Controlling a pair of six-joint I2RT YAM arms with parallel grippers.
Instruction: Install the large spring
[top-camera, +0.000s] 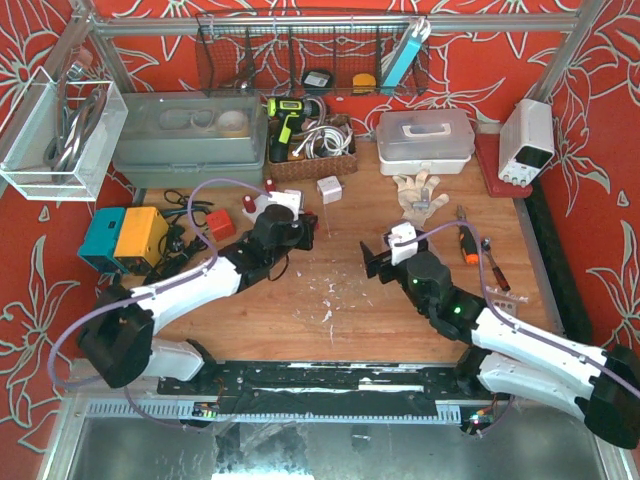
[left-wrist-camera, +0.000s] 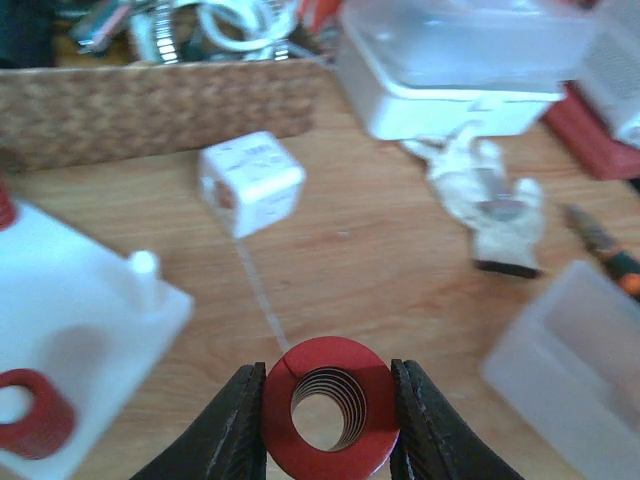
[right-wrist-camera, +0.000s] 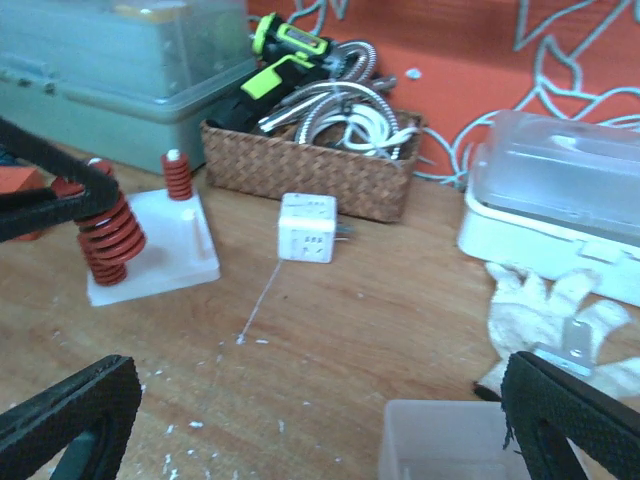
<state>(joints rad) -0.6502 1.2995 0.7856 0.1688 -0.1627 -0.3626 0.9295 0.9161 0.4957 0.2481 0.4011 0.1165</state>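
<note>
The large red spring (left-wrist-camera: 330, 410) is held between the fingers of my left gripper (left-wrist-camera: 328, 425), which is shut on it. I see it end-on and its bore is empty. In the right wrist view the spring (right-wrist-camera: 108, 235) hangs slightly tilted at the left corner of the white base (right-wrist-camera: 160, 262). The base (left-wrist-camera: 80, 300) has a bare white peg (left-wrist-camera: 143, 265) and a small red spring (right-wrist-camera: 177, 177) on another peg. My left gripper (top-camera: 290, 228) is beside the base (top-camera: 283, 203). My right gripper (right-wrist-camera: 320, 420) is open and empty over the table.
A white cube adapter (right-wrist-camera: 307, 227) lies to the right of the base and a wicker basket (right-wrist-camera: 310, 170) behind it. A white glove (left-wrist-camera: 490, 205) and a white lidded box (top-camera: 425, 140) are to the right. A translucent tub (right-wrist-camera: 450, 440) sits just under my right gripper. A screwdriver (top-camera: 468, 245) lies far right.
</note>
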